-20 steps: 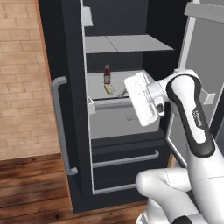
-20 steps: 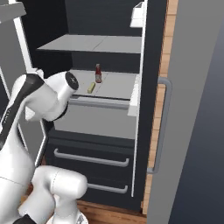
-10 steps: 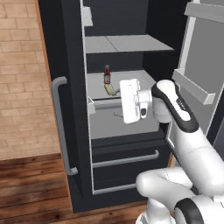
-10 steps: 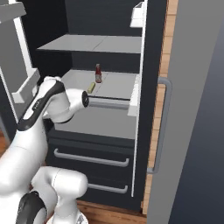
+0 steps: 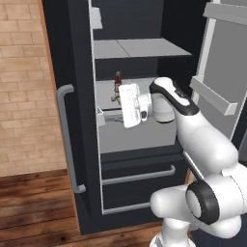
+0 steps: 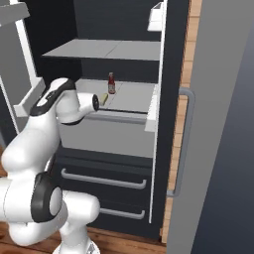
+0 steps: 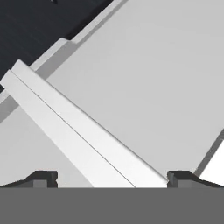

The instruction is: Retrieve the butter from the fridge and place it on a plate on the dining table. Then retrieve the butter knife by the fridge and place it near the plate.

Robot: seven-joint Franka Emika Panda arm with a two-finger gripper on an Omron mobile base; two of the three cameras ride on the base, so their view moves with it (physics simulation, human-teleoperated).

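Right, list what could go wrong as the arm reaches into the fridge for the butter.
1. The small red bottle stands close behind the pale-yellow butter stick; the wide-open gripper might knock it over.
2. The hand sits at the grey shelf's front edge and could catch on it.

Pale grey shelf [image 7: 144,74] surface spreads up and right of the gripper [image 7: 112,178]. Its lighter front lip [image 7: 78,131] runs diagonally, upper left down toward the gripper (fingertips [image 7: 43,178] wide apart). Black fridge [image 7: 39,22] interior lies beyond the lip's far end.
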